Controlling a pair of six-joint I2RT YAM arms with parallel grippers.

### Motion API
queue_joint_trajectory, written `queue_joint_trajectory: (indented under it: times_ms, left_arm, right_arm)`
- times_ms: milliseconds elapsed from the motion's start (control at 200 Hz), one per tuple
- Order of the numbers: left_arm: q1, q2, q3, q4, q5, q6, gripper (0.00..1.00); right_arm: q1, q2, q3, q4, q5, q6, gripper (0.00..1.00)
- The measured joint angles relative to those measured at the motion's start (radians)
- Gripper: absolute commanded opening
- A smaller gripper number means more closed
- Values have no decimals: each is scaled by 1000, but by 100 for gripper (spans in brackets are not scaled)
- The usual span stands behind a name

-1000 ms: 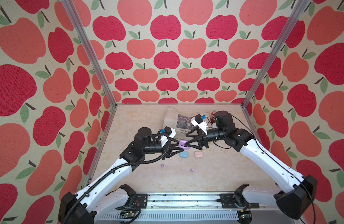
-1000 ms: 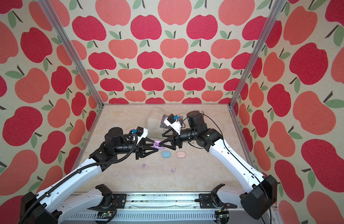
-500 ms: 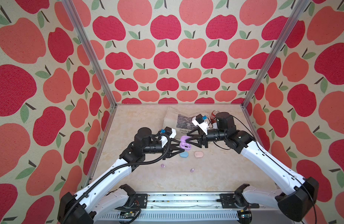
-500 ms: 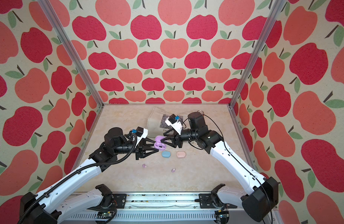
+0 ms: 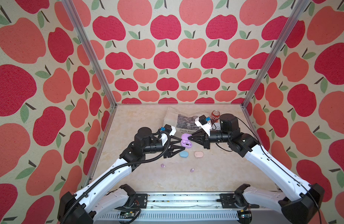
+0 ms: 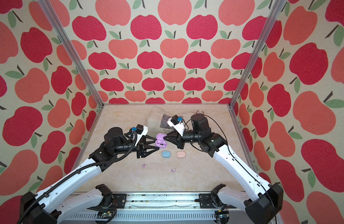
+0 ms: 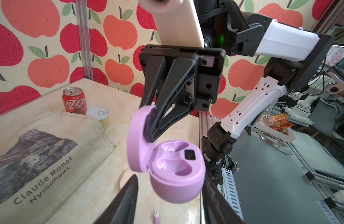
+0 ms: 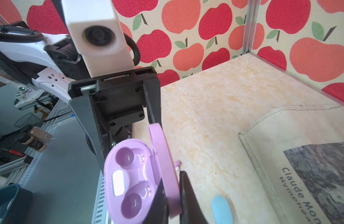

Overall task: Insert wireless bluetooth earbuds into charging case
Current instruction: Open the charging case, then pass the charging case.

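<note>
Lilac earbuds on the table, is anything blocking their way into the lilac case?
Nothing visible. The right end effector holds the lid of the lilac charging case open in the air; both sockets are empty, and the lilac earbuds lie uncovered on the table.

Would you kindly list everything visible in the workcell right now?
table: one, beige marble, cell floor.
lilac case: one, lilac, open, sockets empty, held in mid-air.
earbuds: two, lilac, loose on the table.
blue case: one, light blue, closed, on the table.
pink case: one, pale pink, closed, beside the blue case.
canvas bag: one, cream, flat at the table's back.
soda can: one, red, by the bag's far edge.
tin can: one, silver-topped, beside the soda can.
right gripper: one, black, shut on the lilac case's lid.
left gripper: one, black, open, fingers either side of the case's base.
</note>
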State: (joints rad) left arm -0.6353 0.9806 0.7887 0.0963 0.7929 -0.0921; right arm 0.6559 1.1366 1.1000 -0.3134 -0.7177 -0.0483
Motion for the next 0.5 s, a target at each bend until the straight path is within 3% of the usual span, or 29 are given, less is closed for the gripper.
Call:
queue_joint_trajectory:
  times_ms: [300,500]
  left_arm:
    - [1,-115,26,-64,-187,39,75]
    - [1,-65,158,-155,-229,112,72]
  right_arm:
    - [-2,-44,0,-11,33,-33,3]
    - [35,-55,0,-45,82,-64,3]
